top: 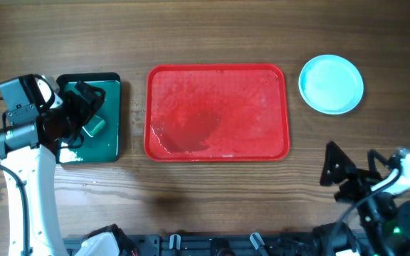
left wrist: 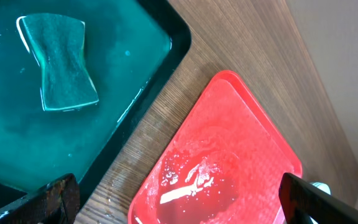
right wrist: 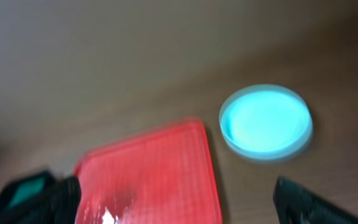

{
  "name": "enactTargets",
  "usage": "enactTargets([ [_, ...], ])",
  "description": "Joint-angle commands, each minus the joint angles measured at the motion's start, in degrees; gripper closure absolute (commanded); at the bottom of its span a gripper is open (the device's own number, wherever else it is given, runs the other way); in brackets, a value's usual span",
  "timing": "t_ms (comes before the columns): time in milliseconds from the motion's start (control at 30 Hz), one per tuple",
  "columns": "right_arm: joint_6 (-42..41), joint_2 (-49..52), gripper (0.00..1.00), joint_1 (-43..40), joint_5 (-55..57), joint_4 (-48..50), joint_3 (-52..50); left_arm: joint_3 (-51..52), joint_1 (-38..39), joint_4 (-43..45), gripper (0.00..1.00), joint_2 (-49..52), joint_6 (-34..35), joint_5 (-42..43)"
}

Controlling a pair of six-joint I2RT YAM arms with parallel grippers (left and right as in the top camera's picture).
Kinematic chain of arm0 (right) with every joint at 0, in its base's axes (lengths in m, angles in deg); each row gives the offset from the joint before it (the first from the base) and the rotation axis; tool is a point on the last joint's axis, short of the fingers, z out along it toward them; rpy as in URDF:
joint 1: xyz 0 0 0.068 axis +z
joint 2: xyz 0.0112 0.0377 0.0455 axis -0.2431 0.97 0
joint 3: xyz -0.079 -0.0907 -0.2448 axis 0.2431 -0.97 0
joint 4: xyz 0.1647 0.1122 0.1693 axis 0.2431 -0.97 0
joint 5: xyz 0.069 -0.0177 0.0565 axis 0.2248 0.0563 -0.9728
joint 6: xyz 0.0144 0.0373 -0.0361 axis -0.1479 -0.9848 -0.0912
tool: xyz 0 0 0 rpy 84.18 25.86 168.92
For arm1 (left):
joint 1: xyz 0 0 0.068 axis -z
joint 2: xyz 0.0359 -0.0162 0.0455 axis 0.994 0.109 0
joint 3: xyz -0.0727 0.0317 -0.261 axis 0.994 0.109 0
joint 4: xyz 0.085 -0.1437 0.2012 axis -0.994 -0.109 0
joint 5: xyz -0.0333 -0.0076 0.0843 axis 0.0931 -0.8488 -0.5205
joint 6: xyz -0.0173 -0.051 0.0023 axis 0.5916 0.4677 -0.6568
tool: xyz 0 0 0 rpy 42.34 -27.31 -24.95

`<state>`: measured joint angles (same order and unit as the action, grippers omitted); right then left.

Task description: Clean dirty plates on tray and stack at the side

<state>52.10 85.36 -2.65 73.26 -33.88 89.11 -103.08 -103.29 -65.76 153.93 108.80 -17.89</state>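
The red tray (top: 218,69) lies mid-table, wet and shiny, with no plate on it. A pale turquoise plate (top: 331,84) sits on the bare wood to the tray's far right; whether other plates lie under it I cannot tell. It also shows, blurred, in the right wrist view (right wrist: 265,122). No white plate is in view. My left gripper (top: 82,107) hangs open and empty over the dark green tray, its fingers wide apart in the left wrist view (left wrist: 179,199). My right gripper (top: 337,171) is open and empty near the front right, its fingers wide apart in the right wrist view (right wrist: 179,199).
A small dark green tray (top: 112,135) with water in it stands left of the red tray. A teal sponge (top: 95,126) lies flat in it, also seen in the left wrist view (left wrist: 58,62). Water drops lie on the wood between the trays.
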Motion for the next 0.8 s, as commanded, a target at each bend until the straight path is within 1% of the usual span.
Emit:
enactTargets([
  [0, 6.0, -8.1, 0.0, -3.3, -7.8, 12.3, -14.1, 0.1, 0.2, 0.2, 0.0, 0.0, -1.1, 0.9],
  [133, 4.1, -15.3, 0.0, -3.5, -9.0, 28.9, -28.5, 0.1, 0.2, 0.1, 0.0, 0.0, -1.1, 0.9],
  [200, 4.1, -17.0, 0.0, -3.5, -9.1, 33.5, -32.7, 0.1, 0.2, 0.1, 0.0, 0.0, -1.1, 0.9],
  [333, 4.7, -17.1, 0.0, -3.7, -7.9, 42.1, -38.2, 0.1, 0.2, 0.2, 0.0, 0.0, -1.1, 0.9],
  [467, 4.7, -17.1, 0.0, -4.5, -6.5, 52.9, -44.7, 0.1, 0.2, 0.1, 0.0, 0.0, -1.1, 0.9],
  [600, 4.8, -17.1, 0.0, -4.6, -5.9, 58.7, -49.2, 0.1, 0.2, 0.1, 0.0, 0.0, -1.1, 0.9],
  [767, 6.4, -17.1, 0.0, -6.8, -6.3, 56.3, -49.2, 0.1, 0.2, 0.1, 0.0, 0.0, -1.1, 0.9],
])
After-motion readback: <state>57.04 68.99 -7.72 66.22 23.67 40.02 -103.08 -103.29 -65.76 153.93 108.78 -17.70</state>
